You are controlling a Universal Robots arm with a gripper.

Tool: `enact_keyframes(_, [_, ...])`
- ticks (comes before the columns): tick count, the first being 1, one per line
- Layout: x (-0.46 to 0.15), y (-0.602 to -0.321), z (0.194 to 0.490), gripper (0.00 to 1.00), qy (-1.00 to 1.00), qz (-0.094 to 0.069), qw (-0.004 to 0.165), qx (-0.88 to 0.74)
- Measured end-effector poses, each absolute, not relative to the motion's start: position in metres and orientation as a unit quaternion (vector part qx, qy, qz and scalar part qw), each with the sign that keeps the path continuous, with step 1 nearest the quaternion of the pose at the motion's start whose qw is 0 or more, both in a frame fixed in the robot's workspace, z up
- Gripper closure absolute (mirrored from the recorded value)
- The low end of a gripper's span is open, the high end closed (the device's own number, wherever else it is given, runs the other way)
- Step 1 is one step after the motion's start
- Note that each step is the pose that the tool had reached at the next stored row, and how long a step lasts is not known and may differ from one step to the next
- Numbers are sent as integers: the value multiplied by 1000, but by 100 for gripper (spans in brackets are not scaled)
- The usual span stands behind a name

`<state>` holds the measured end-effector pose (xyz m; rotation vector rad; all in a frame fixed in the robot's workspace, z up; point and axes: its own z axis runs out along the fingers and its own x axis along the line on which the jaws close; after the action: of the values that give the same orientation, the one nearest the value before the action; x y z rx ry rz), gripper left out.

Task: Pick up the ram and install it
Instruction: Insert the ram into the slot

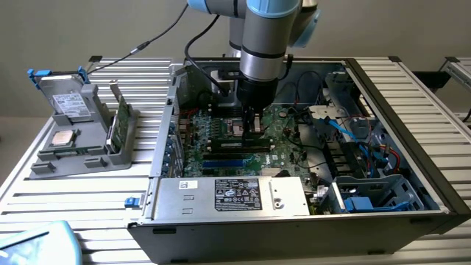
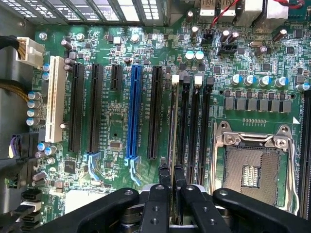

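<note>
My gripper [image 1: 254,126] reaches straight down into the open computer case [image 1: 412,182], over the green motherboard [image 1: 283,157]. In the wrist view its two black fingers [image 2: 165,178] stand close together, and my gripper [image 2: 172,178] is shut on the ram [image 2: 172,121]. The ram shows edge-on as a thin dark strip. It lies along the first of the black memory slots [image 2: 184,126], beside the processor socket [image 2: 250,167]. In the exterior view the ram [image 1: 235,144] is a long dark bar just under the fingers, down at slot level. Whether it is fully seated I cannot tell.
A grey fixture [image 1: 70,154] at the exterior view's left holds a drive [image 1: 70,102], a silver processor chip [image 1: 63,138] and a green card [image 1: 121,124]. The power supply [image 1: 235,196] fills the case front. Cables [image 1: 360,138] crowd the exterior view's right. Expansion slots, one blue [image 2: 133,116], flank the memory slots.
</note>
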<state>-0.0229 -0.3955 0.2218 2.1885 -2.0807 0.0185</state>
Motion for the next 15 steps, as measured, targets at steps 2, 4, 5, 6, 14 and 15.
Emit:
enact_keyframes(2, [-23, -396, 221, 86, -688, 6, 61, 723])
enact_keyframes(4, [-23, -396, 221, 86, -688, 6, 61, 723])
enact_keyframes(5, [-23, -395, 221, 86, -688, 6, 61, 723])
enact_keyframes(6, [-23, -396, 221, 86, -688, 6, 61, 723])
enact_keyframes(14, [-23, -396, 219, 86, -689, 4, 63, 722])
enact_keyframes(15, [-23, -395, 219, 86, -689, 4, 63, 722])
